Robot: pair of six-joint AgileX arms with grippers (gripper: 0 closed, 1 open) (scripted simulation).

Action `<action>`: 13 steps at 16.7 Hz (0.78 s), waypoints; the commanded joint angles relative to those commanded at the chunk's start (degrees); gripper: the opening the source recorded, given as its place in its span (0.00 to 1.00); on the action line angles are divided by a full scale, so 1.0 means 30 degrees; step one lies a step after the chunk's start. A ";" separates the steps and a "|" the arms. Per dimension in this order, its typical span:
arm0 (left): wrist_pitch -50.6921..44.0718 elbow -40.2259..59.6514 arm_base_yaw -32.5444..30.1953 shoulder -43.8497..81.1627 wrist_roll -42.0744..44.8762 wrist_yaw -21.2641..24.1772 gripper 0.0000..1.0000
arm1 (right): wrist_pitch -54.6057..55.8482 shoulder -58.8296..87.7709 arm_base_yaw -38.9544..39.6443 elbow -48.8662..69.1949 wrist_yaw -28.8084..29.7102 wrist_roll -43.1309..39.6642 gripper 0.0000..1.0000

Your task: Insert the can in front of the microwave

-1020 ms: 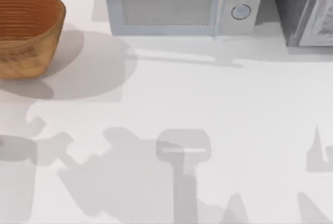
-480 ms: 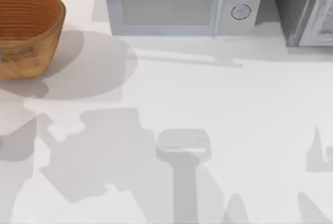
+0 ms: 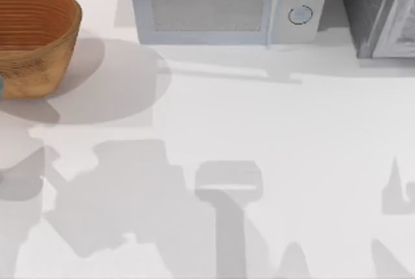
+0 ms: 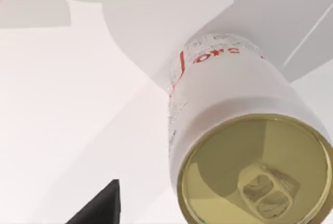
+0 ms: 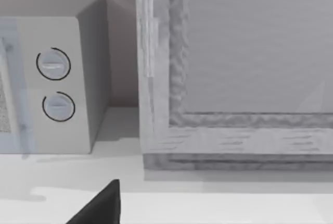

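Looking down from the top view first, then each wrist in turn, I read it so:

Top view, microwave [image 3: 227, 6]: it stands at the far edge of the table [image 3: 272, 130], door and two round knobs facing the open surface.
Top view, basket [image 3: 32, 39]: woven, brown, well to the left of the microwave and apart from it.
Top view, darker appliance [image 3: 379, 10]: just right of the microwave, at the far right corner.
Top view, ground before the microwave: bare white tabletop crossed by grey shadows.

Left wrist view, can [image 4: 244, 146]: very close to my left camera, gold top with its pull tab turned toward the lens, white side with red lettering running away from it. Its far end sits against pale surface; where it stands relative to the microwave I cannot tell.
Left wrist view, left gripper: I cannot tell from these pictures whether it grasps the can.

Right wrist view, microwave [image 5: 57, 83]: its knob panel and side wall, with the darker appliance [image 5: 234, 78] just beside it.
Right wrist view, right gripper: state not readable.
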 joint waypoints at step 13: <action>0.3393 -0.1792 0.0076 0.1676 0.0051 0.0000 1.00 | 0.0000 0.0000 0.0000 0.0000 0.0000 0.0000 1.00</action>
